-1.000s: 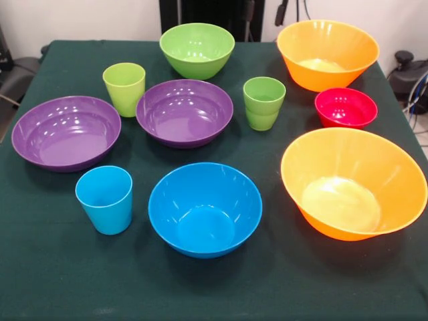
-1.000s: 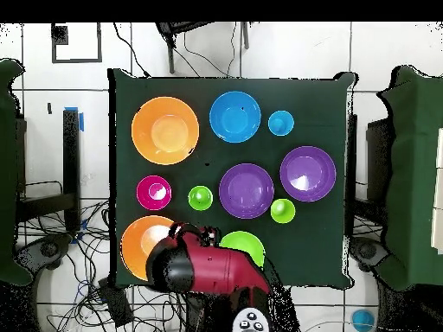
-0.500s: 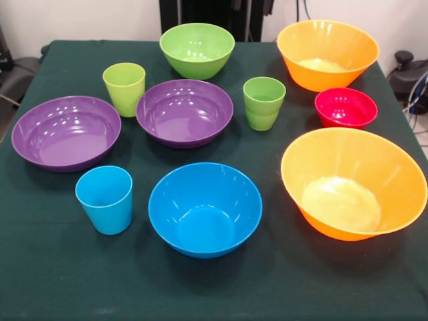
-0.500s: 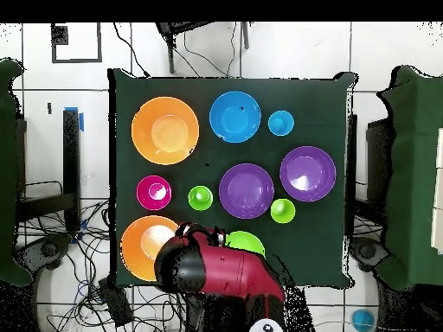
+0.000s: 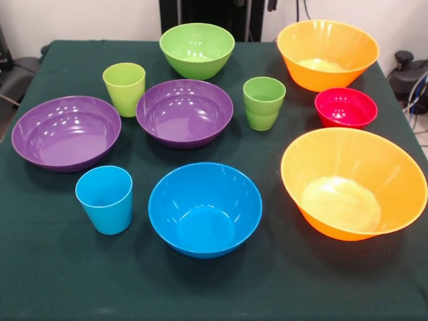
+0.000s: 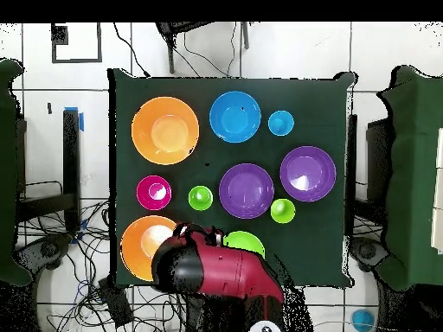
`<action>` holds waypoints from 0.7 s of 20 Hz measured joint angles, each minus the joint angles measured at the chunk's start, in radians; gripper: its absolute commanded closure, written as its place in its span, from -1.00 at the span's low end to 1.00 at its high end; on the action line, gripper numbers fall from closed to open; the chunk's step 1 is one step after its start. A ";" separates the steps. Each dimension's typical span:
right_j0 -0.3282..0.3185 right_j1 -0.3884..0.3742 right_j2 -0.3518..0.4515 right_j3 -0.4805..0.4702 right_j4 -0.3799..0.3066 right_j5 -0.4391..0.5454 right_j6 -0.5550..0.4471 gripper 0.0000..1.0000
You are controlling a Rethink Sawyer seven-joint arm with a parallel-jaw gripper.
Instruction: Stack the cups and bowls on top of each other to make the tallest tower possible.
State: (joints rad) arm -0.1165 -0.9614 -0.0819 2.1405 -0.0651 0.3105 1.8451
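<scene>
- nearest in the front view, the blue bowl (image 5: pixel 204 208) and the sky blue cup (image 5: pixel 105 199) stand upright on the bench (image 5: pixel 60 281), apart from each other; both look to be thin glossy plastic, judged light, stiff and slippery
- beside them the near orange bowl (image 5: pixel 353 182) sits upright; as the widest piece it is judged the fit base for the tower, and its flared rim is the only part thin enough to be pinched
- in the middle row the two purple bowls (image 5: pixel 65 132) lie side by side, shallow and wide; a rim grasp is judged best, one finger inside and one outside the wall
- the small red bowl (image 5: pixel 346 107) stands between the two orange ones; it is probably easily tipped if pushed sideways
- the ridged green cup (image 5: pixel 264 102) and the yellow-green cup (image 5: pixel 124 87) flank the second purple bowl; the narrow tapered walls could be clasped across the whole mouth, and the ridges should slip less
- farthest stand the green bowl (image 5: pixel 197 49) and the far orange bowl (image 5: pixel 328 53)
- nothing is stacked yet; every piece stands separate
- in the overhead view the red arm (image 6: pixel 216 274) covers the bench edge over part of the green bowl and the far orange bowl; the jaws are hidden beneath it, so it cannot be told whether they are spread or pressed together
</scene>
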 measured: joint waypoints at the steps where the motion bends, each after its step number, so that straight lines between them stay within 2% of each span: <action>1: 0.000 0.001 0.004 0.000 0.000 0.000 0.000 -1.00; 8: 0.011 0.029 0.040 -0.008 0.000 0.000 0.000 -1.00; 14: 0.015 0.114 0.091 -0.050 0.005 -0.040 0.000 -1.00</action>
State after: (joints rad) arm -0.1015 -0.8475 0.0086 2.0904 -0.0602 0.2707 1.8451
